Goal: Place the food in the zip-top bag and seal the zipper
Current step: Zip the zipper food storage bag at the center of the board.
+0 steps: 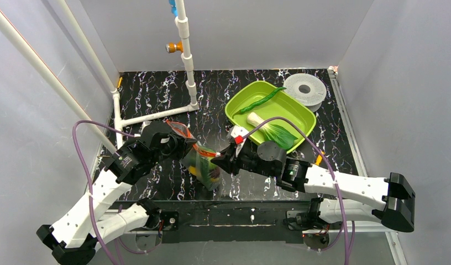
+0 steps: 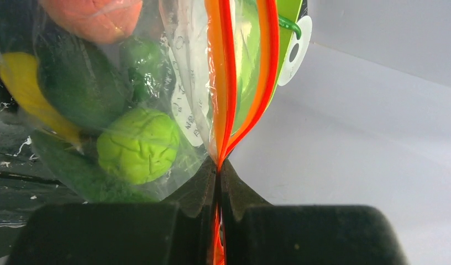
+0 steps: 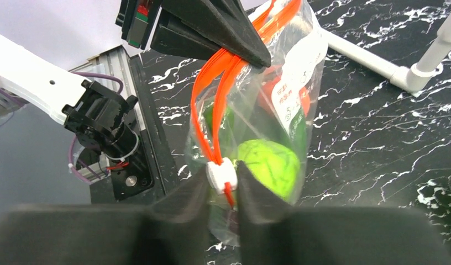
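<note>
The clear zip-top bag (image 1: 204, 165) hangs between my two grippers above the dark table. It holds several toy foods, among them a round green one (image 2: 137, 144), a yellow one (image 2: 24, 88) and a red-orange one (image 2: 96, 16). My left gripper (image 2: 219, 165) is shut on the red-orange zipper (image 2: 229, 83), partway along it. My right gripper (image 3: 222, 176) is shut on the white slider (image 3: 221, 172) at one end. Between them the two zipper strips (image 3: 212, 99) stand apart. A long green pepper (image 1: 262, 101) and a bok choy (image 1: 276, 130) lie in the lime-green tray (image 1: 292, 107).
A white perforated disc (image 1: 305, 89) sits behind the tray at the back right. A white pipe frame (image 1: 157, 115) stands at the back left, with an upright post (image 1: 185, 49). Grey walls close in the table on three sides.
</note>
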You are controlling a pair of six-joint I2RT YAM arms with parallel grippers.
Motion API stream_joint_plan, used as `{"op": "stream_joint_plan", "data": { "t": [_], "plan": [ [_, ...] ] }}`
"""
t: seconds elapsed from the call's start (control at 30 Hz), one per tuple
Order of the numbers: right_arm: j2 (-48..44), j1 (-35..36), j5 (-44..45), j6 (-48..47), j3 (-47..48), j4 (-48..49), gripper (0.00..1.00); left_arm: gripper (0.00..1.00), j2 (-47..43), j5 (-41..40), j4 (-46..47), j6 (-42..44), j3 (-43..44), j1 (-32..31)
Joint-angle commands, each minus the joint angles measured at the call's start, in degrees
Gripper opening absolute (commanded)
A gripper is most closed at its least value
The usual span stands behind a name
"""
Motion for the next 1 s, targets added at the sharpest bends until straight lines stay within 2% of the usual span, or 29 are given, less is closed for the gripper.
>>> {"op": "stream_joint_plan", "data": {
  "t": [0.0, 0.07, 0.13, 0.23, 0.3, 0.37, 0.47, 0.57, 0.73, 0.87, 0.97],
  "plan": [
    [-0.59, -0.91, 0.52, 2.77, 2.52, 3.94, 0.09, 0.0, -1.19, -1.05, 1.66, -2.65, -1.16, 0.27],
    [-0.97, -2.54, -2.63, 4.06, 2.8, 2.94, 0.02, 0.0, -1.62, -1.08, 2.33, -1.88, -1.75, 0.3],
    [-1.21, -4.82, -7.02, 5.33, 3.88, 0.62, 0.01, 0.03, -2.23, -1.32, 2.5, 0.34, -2.26, 0.36],
    [-0.96, -9.44, -15.34, 6.6, 5.09, -2.06, 0.01, 0.26, -4.18, -2.55, 1.45, 6.32, -3.02, 0.42],
    [-0.1, -12.75, -21.46, 6.79, 6.25, -4.25, 0.01, 0.43, -5.35, -3.47, 2.11, 15.38, -2.37, 0.45],
    [0.93, -15.87, -27.81, 6.55, 7.23, -5.71, 0.01, 0.56, -5.69, -3.18, 2.45, 25.35, -0.68, 0.45],
    [3.5, -19.92, -36.74, 5.19, 9.39, -8.72, 0.01, 0.69, -4.57, 5.45, 7.33, 47.05, 2.42, 0.48],
    [6.34, -22.88, -44.64, 3.77, 12.52, -12.41, 0.01, 0.75, -1.17, 18.55, 7.65, 65.04, 7.32, 0.44],
    [8.65, -25.08, -50.17, 1.45, 15.18, -18.08, 0.01, 0.8, 5.15, 39.86, 7.71, 85.44, 12.89, 0.48],
    [8.3, -25.99, -51.85, 1.03, 15.48, -20.47, 0.01, 0.81, 8.92, 43.17, 10.72, 94.94, 14.24, 0.45],
    [7.57, -26.3, -52.4, 1.21, 15.25, -21.03, 0.01, 0.82, 9.09, 44.97, 16.24, 100.96, 11.54, 0.46]
  ]
}}
